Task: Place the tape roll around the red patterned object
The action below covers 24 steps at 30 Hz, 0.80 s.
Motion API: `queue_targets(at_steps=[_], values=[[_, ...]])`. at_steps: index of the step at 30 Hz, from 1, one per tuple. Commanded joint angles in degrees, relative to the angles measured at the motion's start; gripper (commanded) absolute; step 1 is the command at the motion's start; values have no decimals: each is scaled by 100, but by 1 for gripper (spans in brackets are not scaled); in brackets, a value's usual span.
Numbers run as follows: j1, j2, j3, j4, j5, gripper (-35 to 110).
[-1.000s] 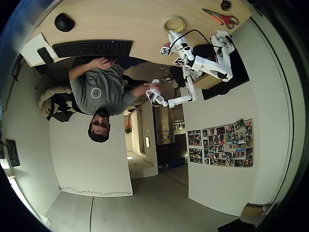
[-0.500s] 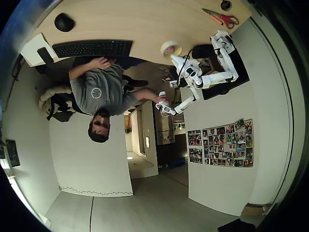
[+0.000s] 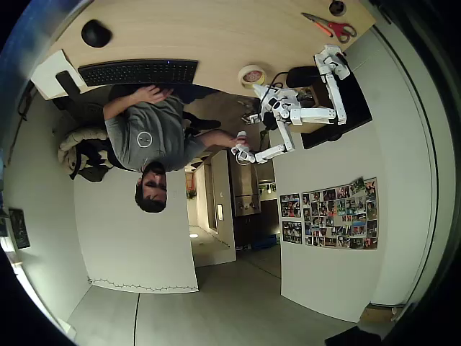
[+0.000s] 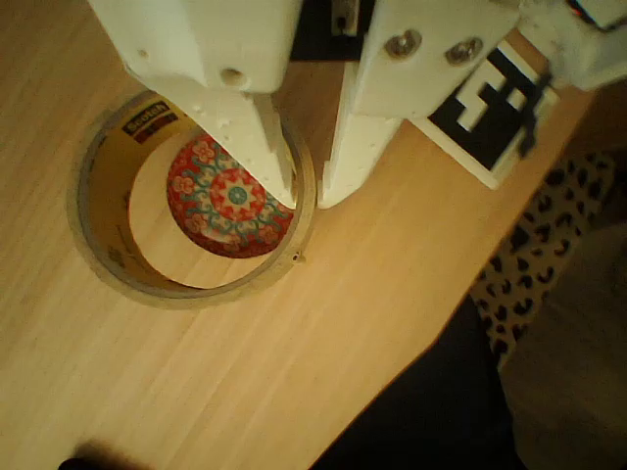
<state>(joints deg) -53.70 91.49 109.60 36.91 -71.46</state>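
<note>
**Now the ring lies around the disc**

Flat on the pale wooden table, the cream-yellow tape roll with its wide central hole encircles the small round red disc with a pale floral pattern. The disc sits off-centre inside the ring, close to the wall nearest the white two-finger gripper. One finger reaches down inside the hole, over the disc's edge; the other stands outside the ring, so the narrow gap between them straddles the tape wall. Whether they press on it I cannot tell. In the overhead view the roll rests near the table's edge, beside the white arm. Red-handled scissors lie well apart, and a black keyboard sits further along the table.
</note>
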Motion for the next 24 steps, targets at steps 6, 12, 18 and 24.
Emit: queue_targets(at_steps=[6, 12, 18, 24], values=[[-62, 132, -35, 387, -158, 34], [255, 431, -176, 1143, -422, 41], [958, 1178, -940, 2997, -800, 41], [1345, 2531, -642, 3753, -1028, 40]])
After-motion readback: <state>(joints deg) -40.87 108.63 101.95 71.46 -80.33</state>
